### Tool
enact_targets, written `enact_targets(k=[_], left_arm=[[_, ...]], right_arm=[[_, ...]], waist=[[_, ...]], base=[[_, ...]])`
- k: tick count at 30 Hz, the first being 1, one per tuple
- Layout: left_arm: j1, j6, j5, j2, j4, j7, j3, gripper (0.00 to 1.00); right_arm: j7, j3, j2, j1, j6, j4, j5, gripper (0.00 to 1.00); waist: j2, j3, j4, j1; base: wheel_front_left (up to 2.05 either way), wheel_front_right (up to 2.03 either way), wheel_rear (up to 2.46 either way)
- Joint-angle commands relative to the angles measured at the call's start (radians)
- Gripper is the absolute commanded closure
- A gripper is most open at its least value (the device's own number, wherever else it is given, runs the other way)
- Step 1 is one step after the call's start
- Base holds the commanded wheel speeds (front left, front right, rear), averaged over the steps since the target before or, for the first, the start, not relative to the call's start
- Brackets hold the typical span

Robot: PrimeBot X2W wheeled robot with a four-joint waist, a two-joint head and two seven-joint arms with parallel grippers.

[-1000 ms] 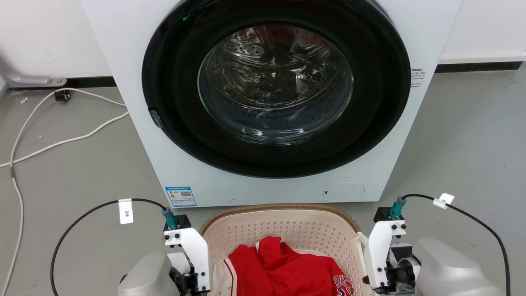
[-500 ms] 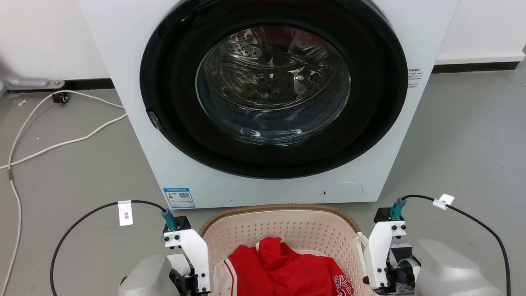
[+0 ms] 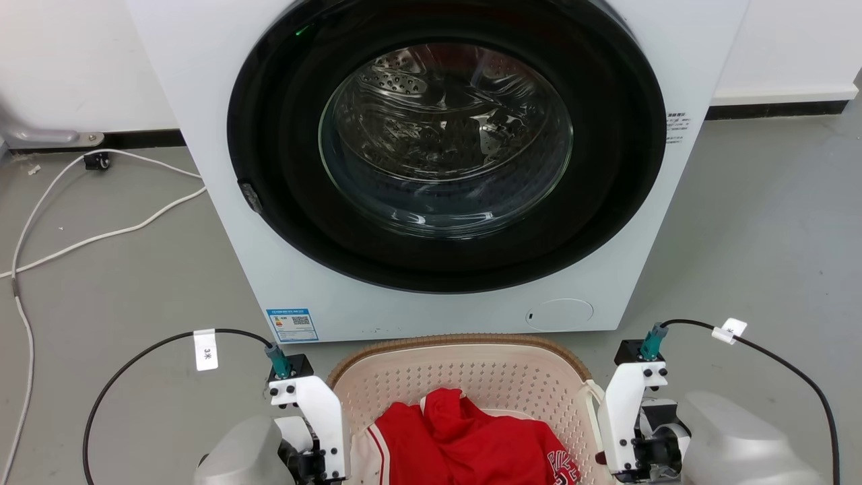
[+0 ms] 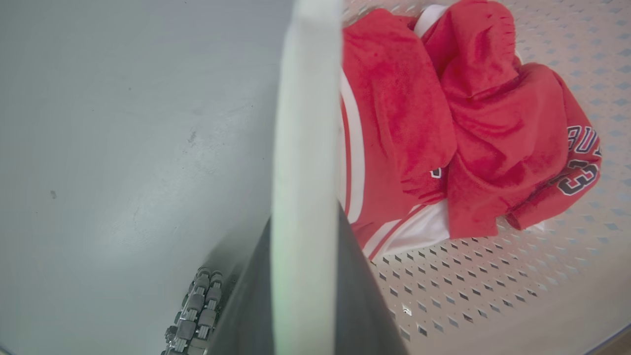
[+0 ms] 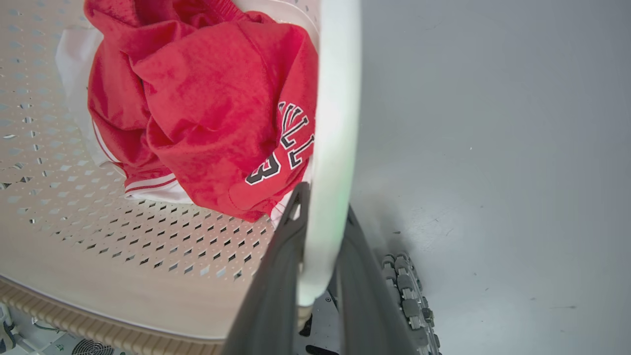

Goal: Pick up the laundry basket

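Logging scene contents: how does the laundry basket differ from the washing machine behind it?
The laundry basket is cream perforated plastic with a brown woven-look rim; the washing machine is smooth white with a round dark glass door. The basket is far smaller than the machine. The basket is open-topped, holding a red garment; the machine's door is shut. Both have pale bodies.

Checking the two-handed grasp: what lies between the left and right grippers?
The laundry basket, with a red-and-white jersey inside, spans the gap between the left gripper and right gripper, as the head view shows.
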Motion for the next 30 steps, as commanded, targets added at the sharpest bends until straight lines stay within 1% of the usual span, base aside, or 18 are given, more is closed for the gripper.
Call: enact_targets(k=[1,30], left_arm=[[0.007,-0.004,-0.002,-0.006,-0.005,0.0,-0.002,1.0],[0.001,0.002,-0.031,-0.002,-0.005,-0.015,-0.025,1.0]], right_arm=[[-0.006,0.001,0.003,-0.005,0.005,-0.004,0.006,1.0],[-0.017,0.015,-0.005,-0.01,0.005,-0.005,0.018,1.0]], waist=[[-0.0001,0.0,0.0,0.0],[-0.0001,-0.003,0.004,0.0]], base=[[0.0,0.0,0.0],[0.0,0.0,0.0]])
